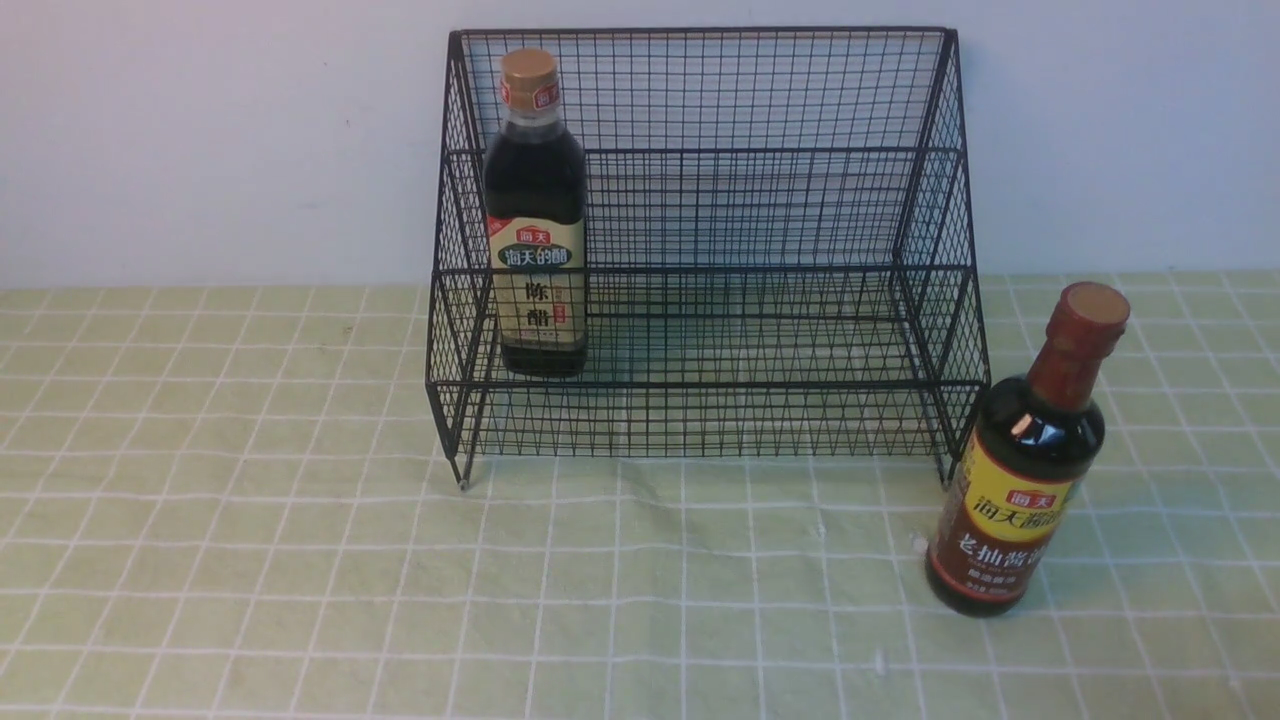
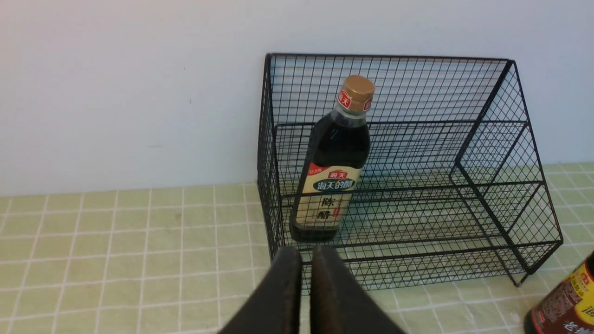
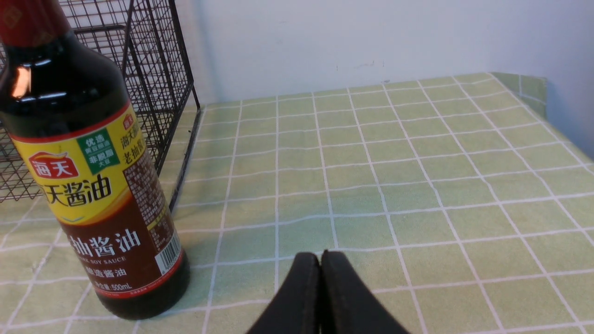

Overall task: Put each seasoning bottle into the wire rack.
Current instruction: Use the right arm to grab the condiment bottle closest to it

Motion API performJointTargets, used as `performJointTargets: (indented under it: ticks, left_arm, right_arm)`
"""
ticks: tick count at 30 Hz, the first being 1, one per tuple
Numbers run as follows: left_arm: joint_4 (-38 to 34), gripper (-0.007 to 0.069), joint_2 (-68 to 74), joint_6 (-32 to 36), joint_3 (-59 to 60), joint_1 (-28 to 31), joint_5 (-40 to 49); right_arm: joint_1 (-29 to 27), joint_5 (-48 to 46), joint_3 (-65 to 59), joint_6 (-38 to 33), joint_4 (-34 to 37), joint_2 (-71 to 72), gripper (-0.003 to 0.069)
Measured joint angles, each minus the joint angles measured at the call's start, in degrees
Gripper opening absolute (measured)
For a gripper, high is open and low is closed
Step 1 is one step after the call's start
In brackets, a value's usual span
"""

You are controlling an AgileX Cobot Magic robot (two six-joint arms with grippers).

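Of the two placements, one is complete: the gold-capped bottle (image 1: 536,230) stands upright on the lower tier of the wire rack (image 1: 760,420), directly ahead of the left fingers (image 2: 280,287), which are pressed together and hold nothing. The red-brown-capped bottle (image 1: 1020,480) is yet to be placed. It stands on the table (image 1: 250,560) outside the rack, near but clear of the right fingers (image 3: 301,292), likewise pressed together and empty.
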State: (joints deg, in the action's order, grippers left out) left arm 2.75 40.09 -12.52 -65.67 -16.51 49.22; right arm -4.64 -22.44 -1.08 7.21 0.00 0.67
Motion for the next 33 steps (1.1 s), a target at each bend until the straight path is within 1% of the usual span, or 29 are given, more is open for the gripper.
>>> performJointTargets:
  ticks: [3,5,8,10,12,14,15,16,17,20,22,27,31,33]
  left_arm:
    - [0.1,0.0017,-1.3,1.8,0.0,0.0,0.0]
    - [0.2,0.0017,-2.5,4.6,0.2,0.0,0.0]
    - [0.7,0.0017,-3.0,6.9,1.4,0.0,-1.0]
    - [1.4,0.0017,-4.2,9.8,5.7,0.1,-5.7]
    - [1.6,0.0017,-5.8,11.1,9.1,0.1,-9.2]
    - [1.7,0.0017,-7.8,12.1,13.8,0.1,-13.8]
    - [1.7,0.0017,-11.0,13.2,19.4,0.2,-18.3]
    - [1.7,0.0017,-11.4,13.3,20.9,0.3,-19.4]
    - [1.7,0.0017,-14.6,14.0,27.1,1.4,-23.8]
    - [1.7,0.0017,-20.9,14.4,38.6,4.9,-30.2]
    - [1.1,0.0017,-24.8,14.4,45.7,7.9,-32.7]
    - [-1.5,0.0017,-34.1,14.4,60.9,14.4,-34.5]
    - [-1.9,0.0017,-39.5,14.3,67.0,16.0,-34.1]
    - [-1.9,0.0017,-40.1,14.3,67.2,16.0,-33.5]
  right_arm:
    - [0.0,0.0,0.0,0.0,0.0,0.0,-0.0013]
    - [0.0,0.0,0.0,0.0,0.0,0.0,-0.0013]
    - [0.0,0.0,0.0,0.0,0.0,0.0,-0.0013]
    - [0.0,0.0,0.0,0.0,0.0,0.0,-0.0013]
    - [0.0,0.0,0.0,0.0,0.0,0.0,-0.0013]
    - [0.0,0.0,0.0,0.0,0.0,0.0,-0.0013]
    - [0.0,0.0,0.0,0.0,0.0,0.0,-0.0013]
    - [0.0,0.0,0.0,0.0,0.0,0.0,-0.0013]
    - [0.0,0.0,0.0,0.0,0.0,0.0,-0.0013]
    - [0.0,0.0,0.0,0.0,0.0,0.0,-0.0013]
    - [0.0,0.0,0.0,0.0,0.0,0.0,-0.0013]
    - [0.0,0.0,0.0,0.0,0.0,0.0,-0.0013]
    - [0.0,0.0,0.0,0.0,0.0,0.0,-0.0013]
    - [0.0,0.0,0.0,0.0,0.0,0.0,-0.0013]
